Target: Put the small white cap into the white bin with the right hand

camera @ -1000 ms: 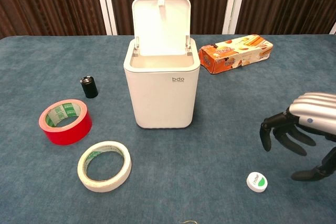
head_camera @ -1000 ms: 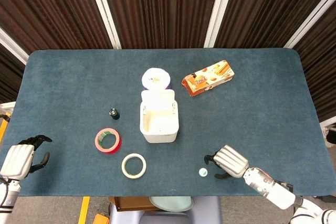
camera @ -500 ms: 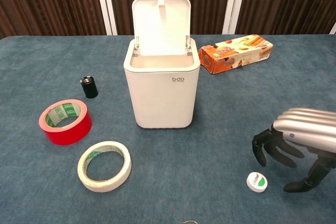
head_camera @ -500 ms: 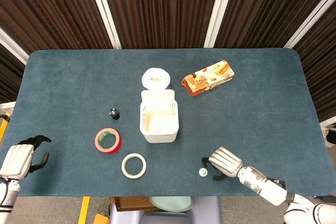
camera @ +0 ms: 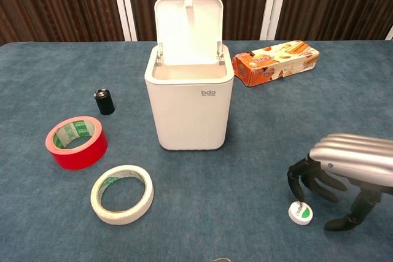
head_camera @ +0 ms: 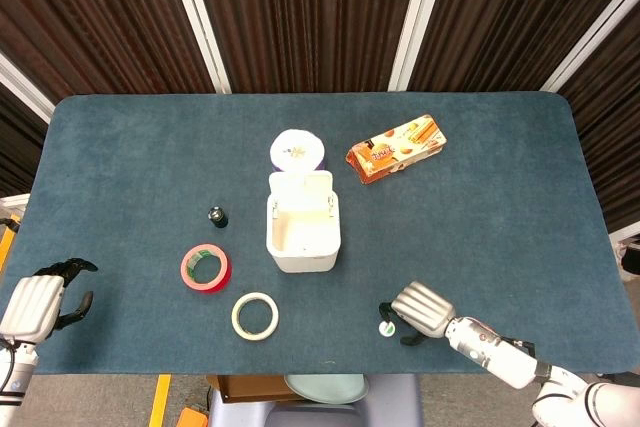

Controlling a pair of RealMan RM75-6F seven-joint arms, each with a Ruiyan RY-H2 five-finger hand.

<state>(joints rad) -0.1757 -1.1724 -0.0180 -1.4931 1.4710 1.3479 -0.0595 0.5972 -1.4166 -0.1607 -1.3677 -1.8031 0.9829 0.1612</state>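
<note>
Since a second ago the right hand [camera: 334, 173] has slid left and down over the small white cap [camera: 301, 213], fingers spread, clasping nothing yet, fingertips just touching its rim, thumb beside it. The left hand [head_camera: 38, 302] idles at the table's edge, curled, empty. Left to right: red tape [camera: 76, 142], cream tape [camera: 121, 193], the open white bin [camera: 190, 99], nothing blocking the path.
</note>
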